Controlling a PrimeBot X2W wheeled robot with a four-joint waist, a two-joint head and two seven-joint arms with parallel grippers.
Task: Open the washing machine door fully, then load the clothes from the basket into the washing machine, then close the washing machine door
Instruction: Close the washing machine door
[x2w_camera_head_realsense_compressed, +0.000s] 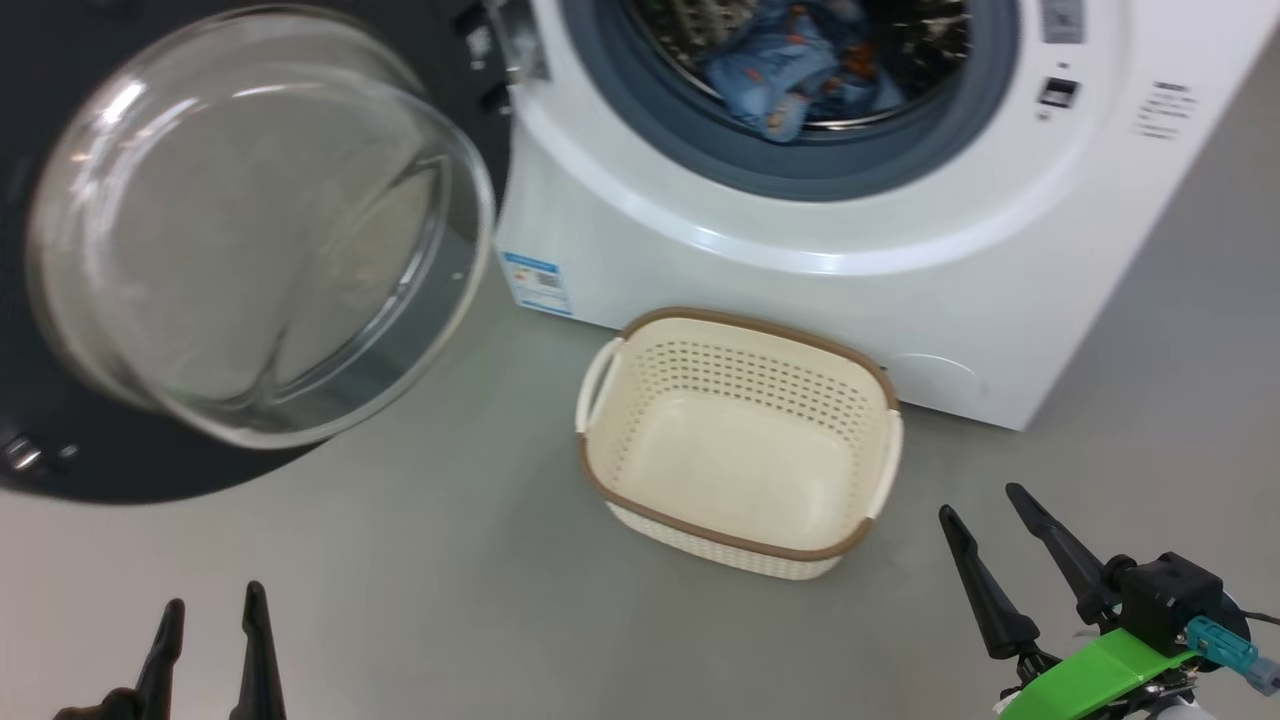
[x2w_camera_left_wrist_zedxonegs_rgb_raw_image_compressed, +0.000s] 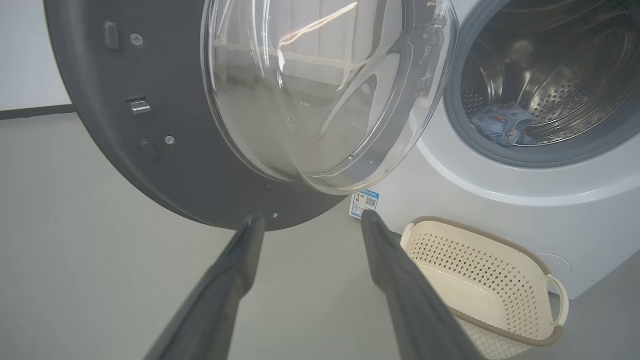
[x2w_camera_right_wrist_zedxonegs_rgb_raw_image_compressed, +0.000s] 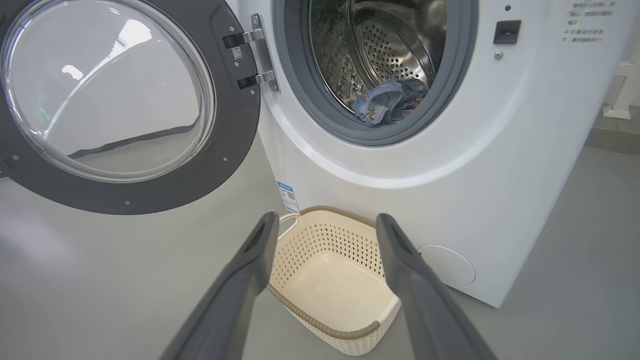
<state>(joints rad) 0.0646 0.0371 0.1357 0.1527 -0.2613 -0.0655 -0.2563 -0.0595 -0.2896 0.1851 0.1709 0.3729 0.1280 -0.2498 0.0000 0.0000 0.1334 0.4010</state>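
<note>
The white washing machine (x2w_camera_head_realsense_compressed: 800, 270) (x2w_camera_right_wrist_zedxonegs_rgb_raw_image_compressed: 475, 165) (x2w_camera_left_wrist_zedxonegs_rgb_raw_image_compressed: 525, 210) stands with its round door (x2w_camera_head_realsense_compressed: 250, 230) (x2w_camera_left_wrist_zedxonegs_rgb_raw_image_compressed: 165, 125) (x2w_camera_right_wrist_zedxonegs_rgb_raw_image_compressed: 115, 100) swung wide to the left. Light blue clothes (x2w_camera_head_realsense_compressed: 790, 80) (x2w_camera_left_wrist_zedxonegs_rgb_raw_image_compressed: 497, 125) (x2w_camera_right_wrist_zedxonegs_rgb_raw_image_compressed: 387, 100) lie inside the steel drum. On the floor in front sits the cream basket (x2w_camera_head_realsense_compressed: 740, 445) (x2w_camera_left_wrist_zedxonegs_rgb_raw_image_compressed: 490, 285) (x2w_camera_right_wrist_zedxonegs_rgb_raw_image_compressed: 330, 275), with nothing in it. My left gripper (x2w_camera_head_realsense_compressed: 212, 610) (x2w_camera_left_wrist_zedxonegs_rgb_raw_image_compressed: 310, 220) hangs open below the door, holding nothing. My right gripper (x2w_camera_head_realsense_compressed: 985, 505) (x2w_camera_right_wrist_zedxonegs_rgb_raw_image_compressed: 325, 222) is open too, to the right of the basket and back from it.
Grey floor (x2w_camera_head_realsense_compressed: 430, 560) spreads around the basket and under the door. A blue label (x2w_camera_head_realsense_compressed: 535, 283) and a round white cap (x2w_camera_head_realsense_compressed: 935, 380) mark the washer's base. The open door reaches out over the floor on the left.
</note>
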